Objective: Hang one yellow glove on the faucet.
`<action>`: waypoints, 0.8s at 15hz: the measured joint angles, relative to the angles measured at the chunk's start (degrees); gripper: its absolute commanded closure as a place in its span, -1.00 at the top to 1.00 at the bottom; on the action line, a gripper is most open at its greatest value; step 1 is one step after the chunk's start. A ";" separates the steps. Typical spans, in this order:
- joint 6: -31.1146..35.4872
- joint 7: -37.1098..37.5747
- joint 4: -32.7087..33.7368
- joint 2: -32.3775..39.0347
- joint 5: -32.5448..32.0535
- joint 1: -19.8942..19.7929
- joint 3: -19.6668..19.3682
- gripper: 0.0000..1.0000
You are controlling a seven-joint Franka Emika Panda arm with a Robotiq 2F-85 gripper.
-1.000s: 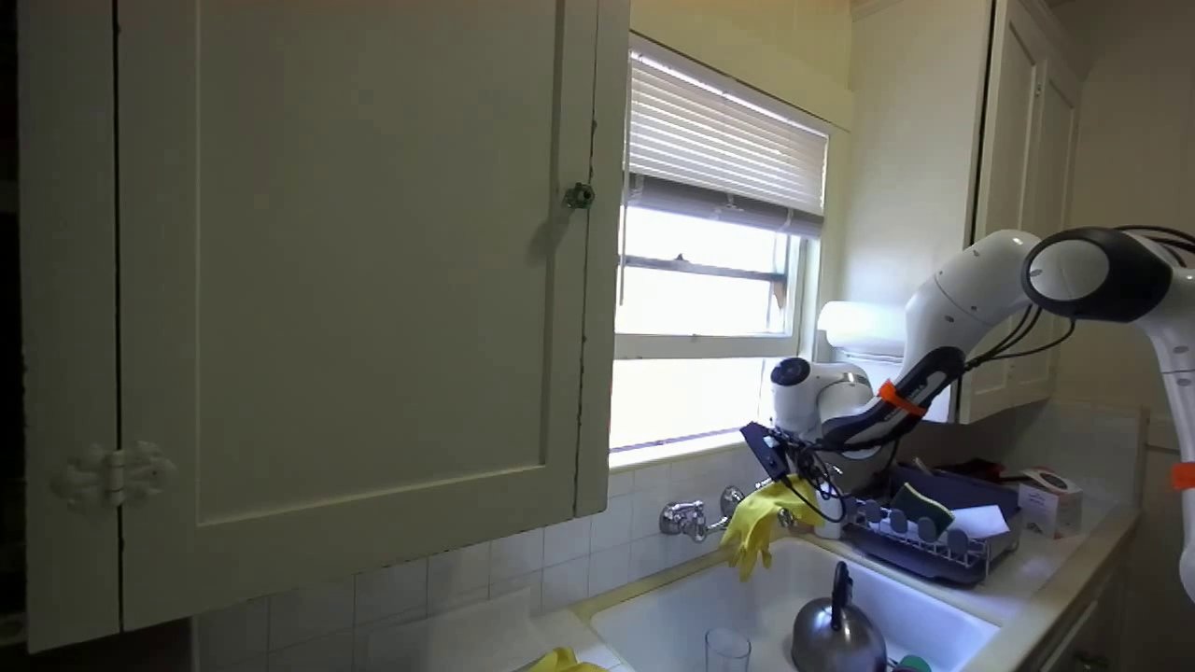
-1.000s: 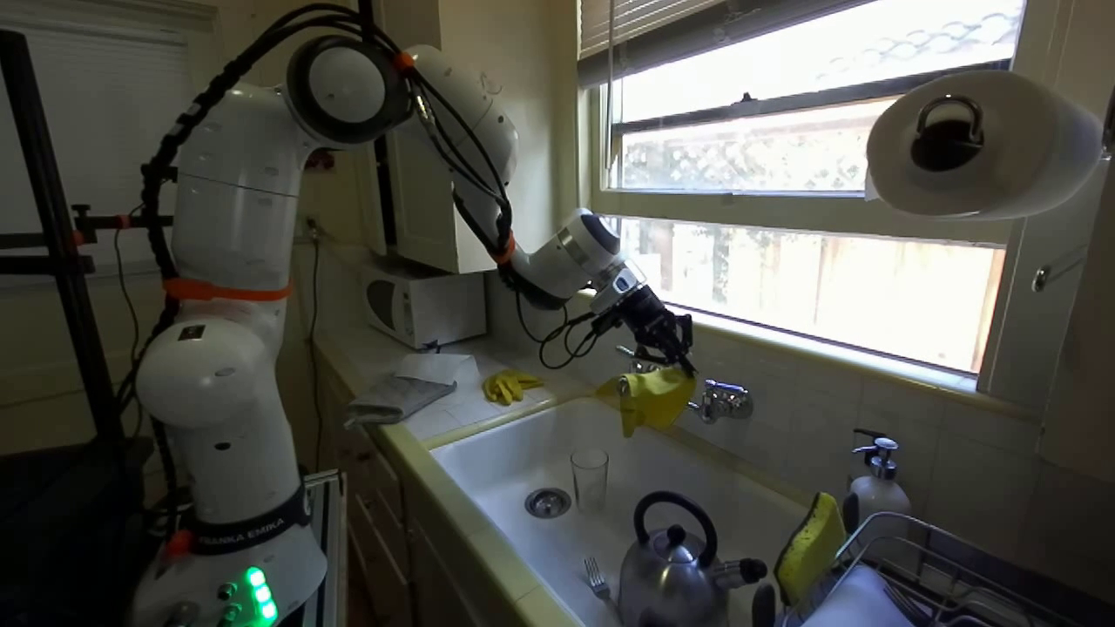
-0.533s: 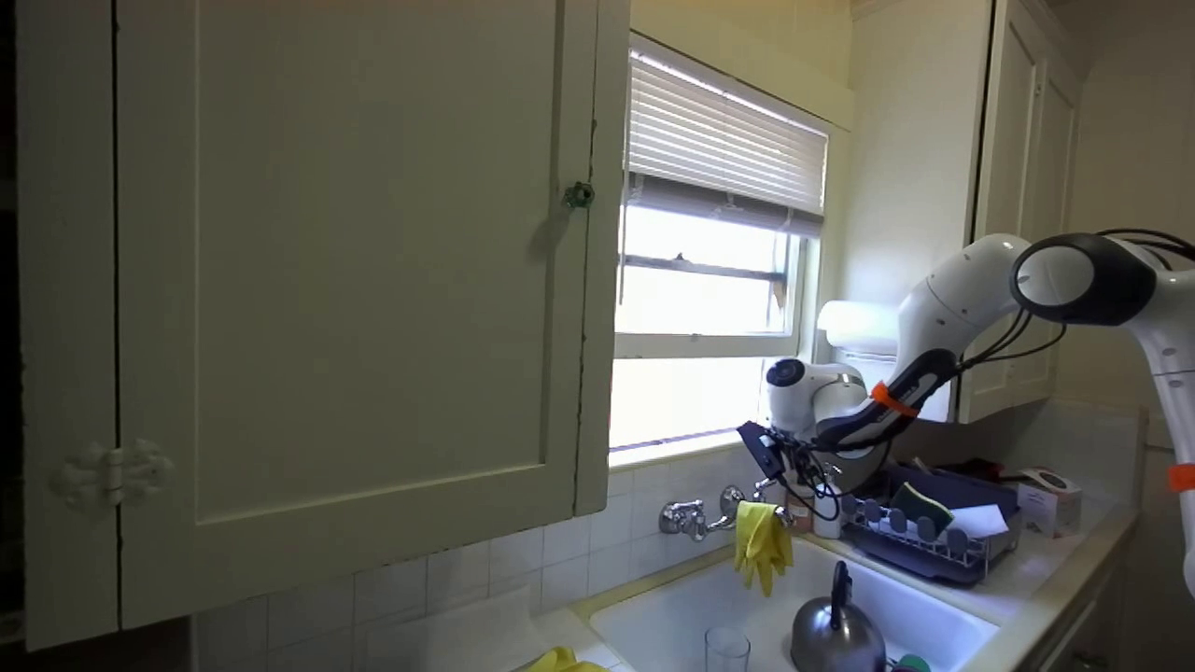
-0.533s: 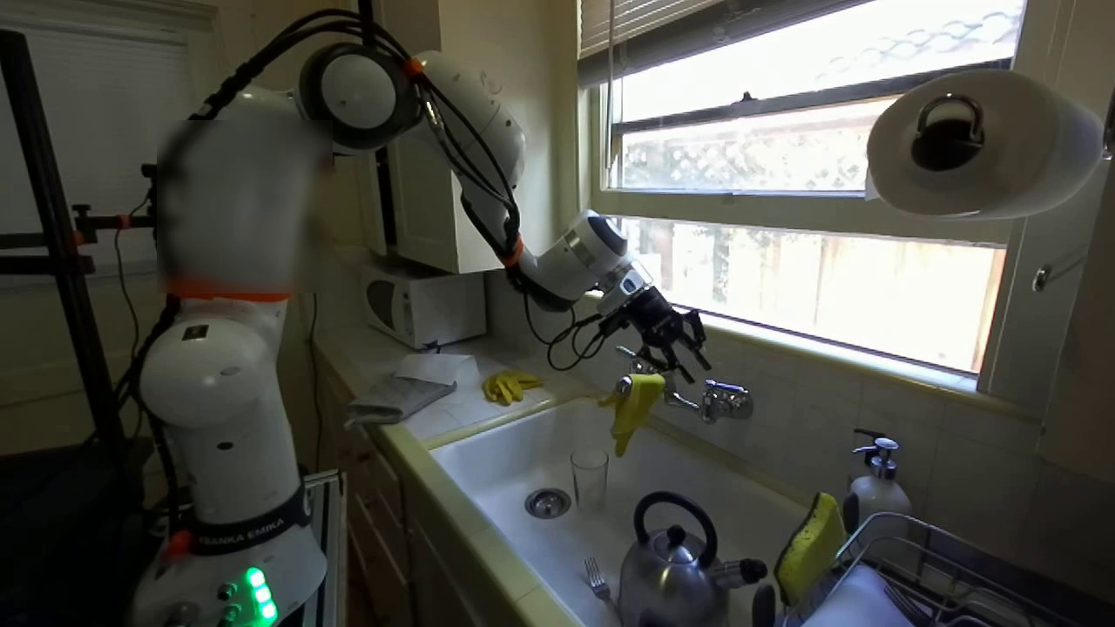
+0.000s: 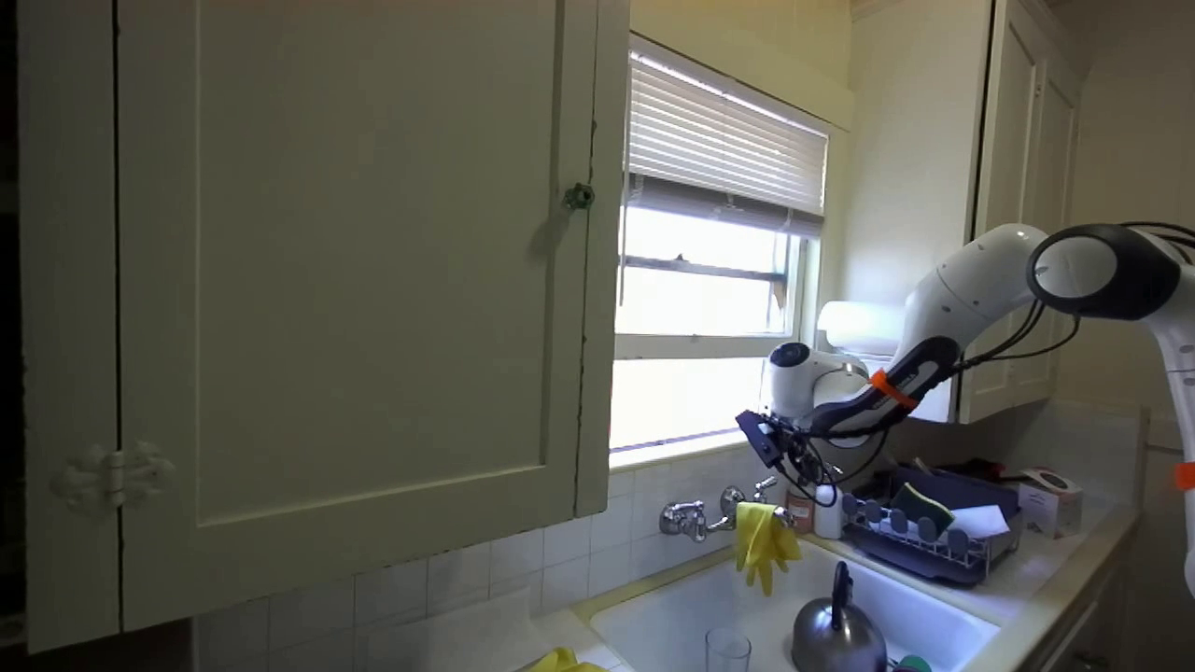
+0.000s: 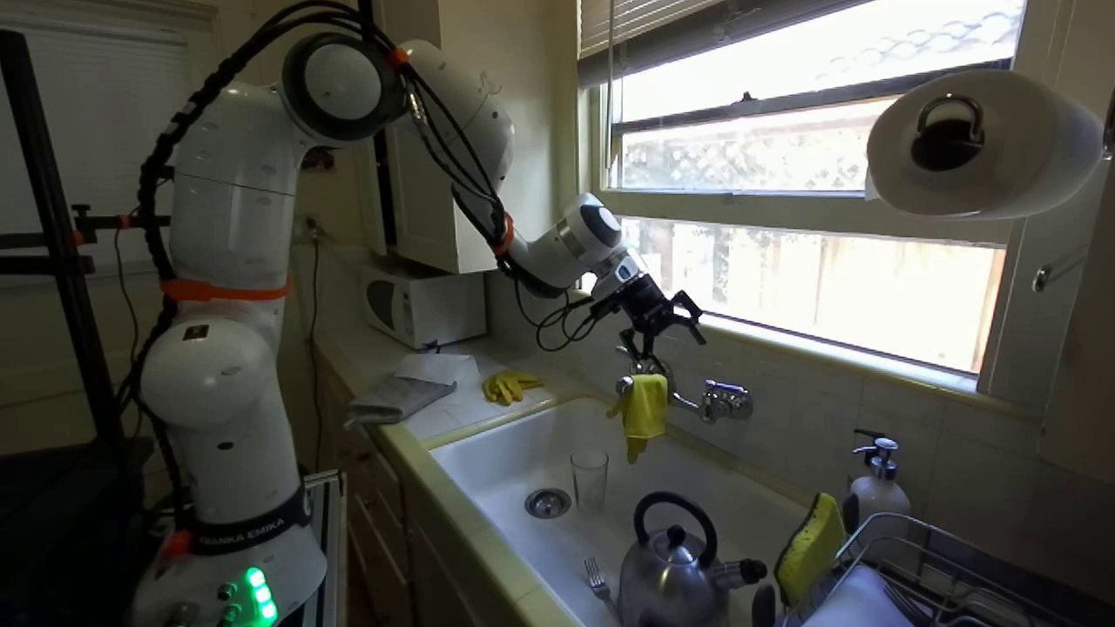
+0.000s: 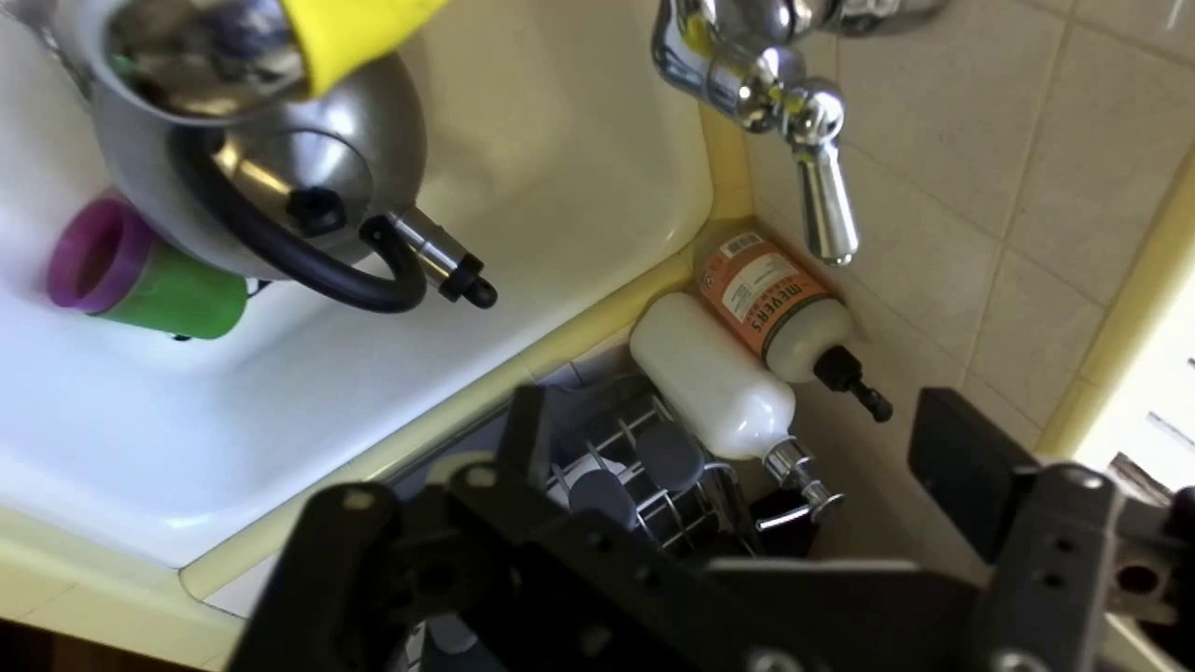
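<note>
The yellow glove [image 6: 645, 405] hangs limp over the spout of the faucet [image 5: 728, 501], fingers dangling down toward the sink [image 6: 501, 457], and I can see a bit of chrome poking out past it. In an exterior view the claw [image 6: 671, 348] hovers near it, toward one o'clock, its two jaws spread wide; in the wrist view I find the glove well apart from them, between ten and eleven o'clock. In the sink, in an exterior view, a steel kettle [image 6: 675, 579] stands close to six o'clock from the glove and a clear glass [image 6: 590, 483] at seven. A second glove [image 6: 511, 386], also yellow, lies on the counter [image 6: 444, 422] toward nine o'clock.
</note>
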 measured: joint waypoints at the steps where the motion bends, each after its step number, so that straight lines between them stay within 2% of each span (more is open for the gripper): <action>1: 0.78 -3.78 -1.32 -1.80 4.76 -0.88 1.13 1.00; 4: 0.88 -11.87 -5.63 -7.76 18.71 -6.51 6.98 1.00; 6: 0.23 -15.27 -6.55 -10.83 27.63 -8.82 8.29 1.00; 9: -2.81 -18.88 -5.90 -15.02 39.97 -7.81 4.90 1.00; 12: -4.00 -17.33 -5.92 -18.64 46.31 -7.41 2.74 1.00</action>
